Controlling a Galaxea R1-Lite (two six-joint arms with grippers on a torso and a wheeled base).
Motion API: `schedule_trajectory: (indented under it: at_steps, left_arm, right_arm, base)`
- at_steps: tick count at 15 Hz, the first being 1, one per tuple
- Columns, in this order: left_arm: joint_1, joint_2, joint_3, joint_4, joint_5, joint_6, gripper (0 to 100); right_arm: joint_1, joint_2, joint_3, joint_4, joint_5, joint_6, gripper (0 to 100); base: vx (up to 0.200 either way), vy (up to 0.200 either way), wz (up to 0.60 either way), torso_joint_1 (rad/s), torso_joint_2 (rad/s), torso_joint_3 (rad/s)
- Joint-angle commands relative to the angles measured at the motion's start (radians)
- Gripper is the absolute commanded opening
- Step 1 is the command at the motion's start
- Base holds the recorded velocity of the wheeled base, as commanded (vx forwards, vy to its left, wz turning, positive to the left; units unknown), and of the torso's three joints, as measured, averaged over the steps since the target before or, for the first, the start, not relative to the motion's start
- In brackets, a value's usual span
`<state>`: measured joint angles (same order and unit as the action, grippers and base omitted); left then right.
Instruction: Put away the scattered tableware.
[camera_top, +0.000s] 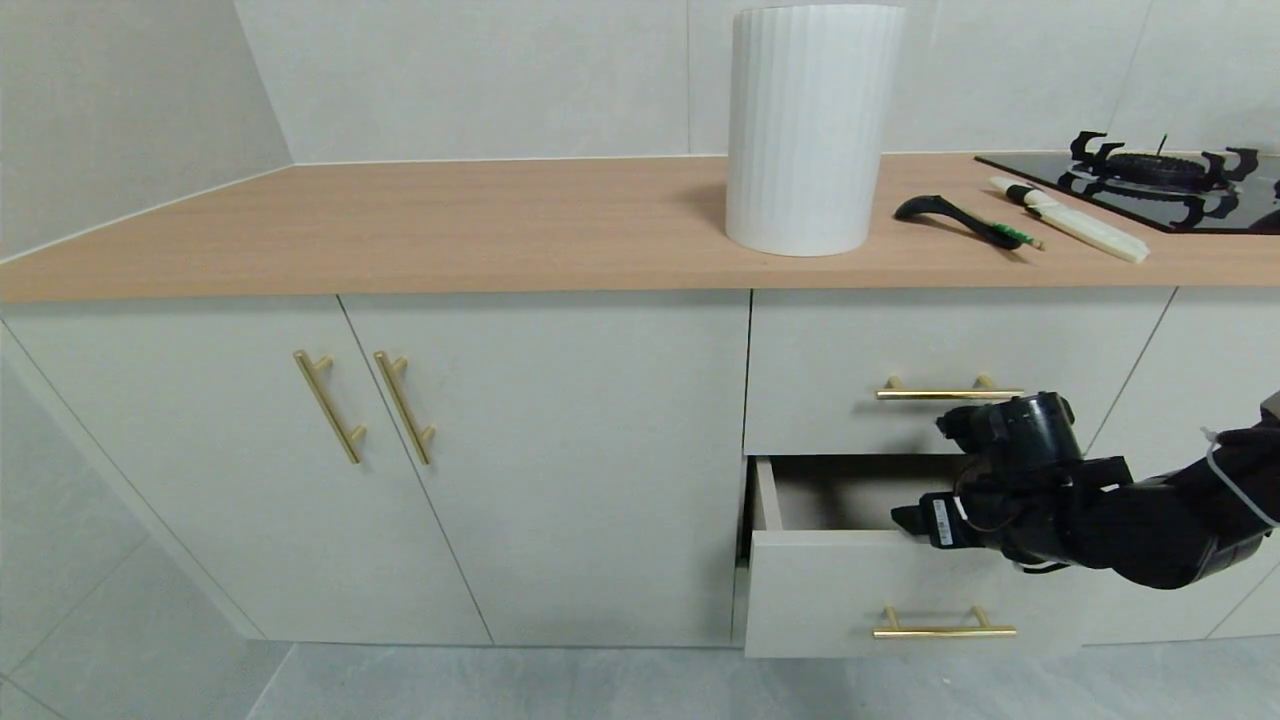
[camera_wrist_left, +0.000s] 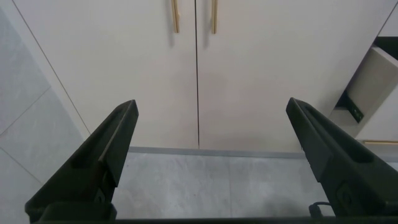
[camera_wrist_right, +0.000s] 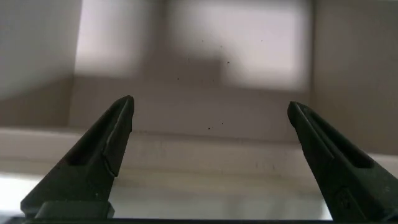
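Head view: right gripper (camera_top: 915, 520), wide, at drawer (camera_top: 830, 590) | left wrist view: left gripper (camera_wrist_left: 212, 106) wide

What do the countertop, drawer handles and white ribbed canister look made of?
Countertop: wood or wood-look laminate, matte. It is an even warm brown with faint grain, and I can't tell which of the two it is.
Drawer handles: likely metal with a brass or gold finish. They are thin bars with a soft sheen.
Canister: white, matte and vertically ribbed. It could be ceramic or plastic.
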<state>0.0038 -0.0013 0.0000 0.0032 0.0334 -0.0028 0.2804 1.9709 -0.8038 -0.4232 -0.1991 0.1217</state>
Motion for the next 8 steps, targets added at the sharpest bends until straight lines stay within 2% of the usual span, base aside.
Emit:
schedule_trajectory:
  at_steps: [1, 5, 6, 8]
  left_arm:
    - [0.001, 0.001, 0.000, 0.000, 0.000, 0.000, 100]
    - [0.001, 0.001, 0.000, 0.000, 0.000, 0.000, 100]
    - [0.001, 0.001, 0.000, 0.000, 0.000, 0.000, 100]
    - [0.001, 0.001, 0.000, 0.000, 0.000, 0.000, 100]
  right_arm:
    - [0.000, -0.043, -0.005, 0.024, 0.003, 0.001, 100]
    - [0.002, -0.109, -0.002, 0.146, 0.009, -0.047, 100]
    - [0.002, -0.132, -0.005, 0.233, 0.015, -0.089, 100]
    - [0.005, -0.152, -0.008, 0.320, 0.027, -0.111, 100]
  base:
    - [0.000, 0.000, 0.00, 0.000, 0.00, 0.000]
    - [0.000, 0.000, 0.00, 0.000, 0.00, 0.000]
    - [0.000, 0.000, 0.00, 0.000, 0.00, 0.000]
    - [0.000, 0.000, 0.00, 0.000, 0.00, 0.000]
